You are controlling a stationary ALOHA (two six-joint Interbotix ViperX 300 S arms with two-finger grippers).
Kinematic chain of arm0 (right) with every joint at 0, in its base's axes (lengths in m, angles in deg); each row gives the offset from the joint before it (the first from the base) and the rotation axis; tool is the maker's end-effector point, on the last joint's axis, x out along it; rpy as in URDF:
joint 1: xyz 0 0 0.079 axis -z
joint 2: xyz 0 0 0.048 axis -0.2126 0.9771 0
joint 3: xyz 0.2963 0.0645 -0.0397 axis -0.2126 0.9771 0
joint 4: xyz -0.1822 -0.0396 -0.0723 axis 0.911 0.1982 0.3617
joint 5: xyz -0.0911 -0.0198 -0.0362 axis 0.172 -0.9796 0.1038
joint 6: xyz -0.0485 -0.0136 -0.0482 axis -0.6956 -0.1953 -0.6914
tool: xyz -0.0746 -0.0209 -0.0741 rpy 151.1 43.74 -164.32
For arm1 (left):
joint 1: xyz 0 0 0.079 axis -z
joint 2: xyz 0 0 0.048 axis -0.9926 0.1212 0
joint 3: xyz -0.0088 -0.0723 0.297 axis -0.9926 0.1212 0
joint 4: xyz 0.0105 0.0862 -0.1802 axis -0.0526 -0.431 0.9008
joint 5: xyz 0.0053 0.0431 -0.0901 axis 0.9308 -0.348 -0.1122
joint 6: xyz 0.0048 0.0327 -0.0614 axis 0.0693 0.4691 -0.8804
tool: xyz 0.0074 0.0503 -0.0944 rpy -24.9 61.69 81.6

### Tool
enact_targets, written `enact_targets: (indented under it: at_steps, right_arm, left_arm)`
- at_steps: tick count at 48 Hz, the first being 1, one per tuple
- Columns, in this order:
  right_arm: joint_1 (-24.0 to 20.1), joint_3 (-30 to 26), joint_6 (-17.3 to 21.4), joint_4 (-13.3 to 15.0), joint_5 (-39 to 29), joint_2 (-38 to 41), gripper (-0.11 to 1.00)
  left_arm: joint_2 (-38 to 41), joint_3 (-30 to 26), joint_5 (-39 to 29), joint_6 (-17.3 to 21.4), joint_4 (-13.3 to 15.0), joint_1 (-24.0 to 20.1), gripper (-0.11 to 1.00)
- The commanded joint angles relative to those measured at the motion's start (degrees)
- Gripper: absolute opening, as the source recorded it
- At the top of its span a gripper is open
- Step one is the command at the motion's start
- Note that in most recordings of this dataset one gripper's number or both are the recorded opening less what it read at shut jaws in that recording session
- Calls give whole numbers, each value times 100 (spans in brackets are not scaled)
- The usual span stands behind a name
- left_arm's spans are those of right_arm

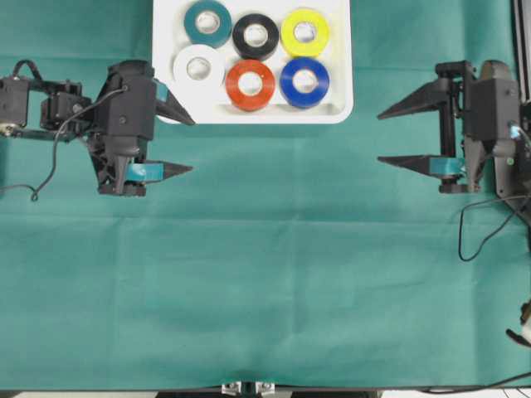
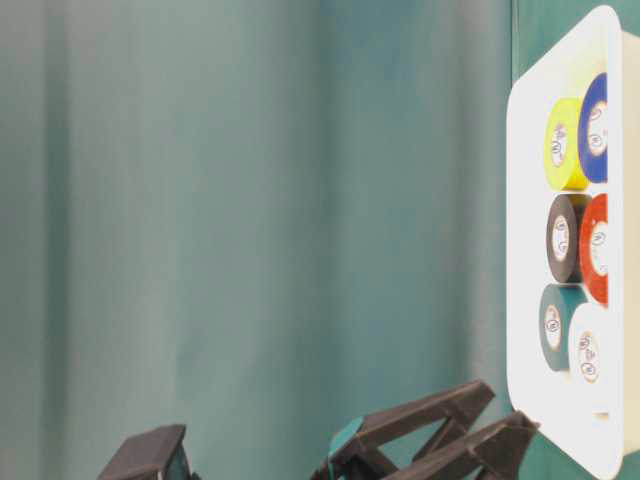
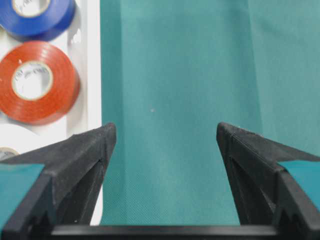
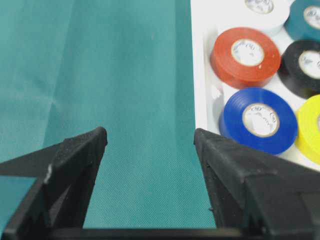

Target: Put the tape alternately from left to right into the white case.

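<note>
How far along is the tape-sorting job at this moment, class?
Done: all six rolls lie in the white case: teal roll, black roll, yellow roll, white roll, red-orange roll, blue roll. In hand: nothing; the left claw and right claw stand open and empty over the green cloth. Left: no roll outside the case in view.

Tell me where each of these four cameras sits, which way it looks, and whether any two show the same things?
Overhead: above the table, looking straight down at the white case of tape; both arms show, the left end effector and the right end effector open.
Table-level: low at the table's edge, looking along the cloth; black fingers show at the bottom.
Left wrist: on the left arm, looking past its fingers.
Right wrist: the same on the right arm.
Shared: both wrist views show the red-orange roll and the blue roll.
</note>
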Motion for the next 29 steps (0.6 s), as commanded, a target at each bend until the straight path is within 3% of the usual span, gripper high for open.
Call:
enact_targets:
  at_steps: [1, 29]
  right_arm:
    - [-18, -9, 9, -35, 9, -114, 77]
    - [-18, 404, 9, -299, -422, -1002, 77]
  left_arm:
    - [-149, 0, 114, 0, 9, 18, 33]
    - [-527, 475, 466, 0, 9, -9, 33]
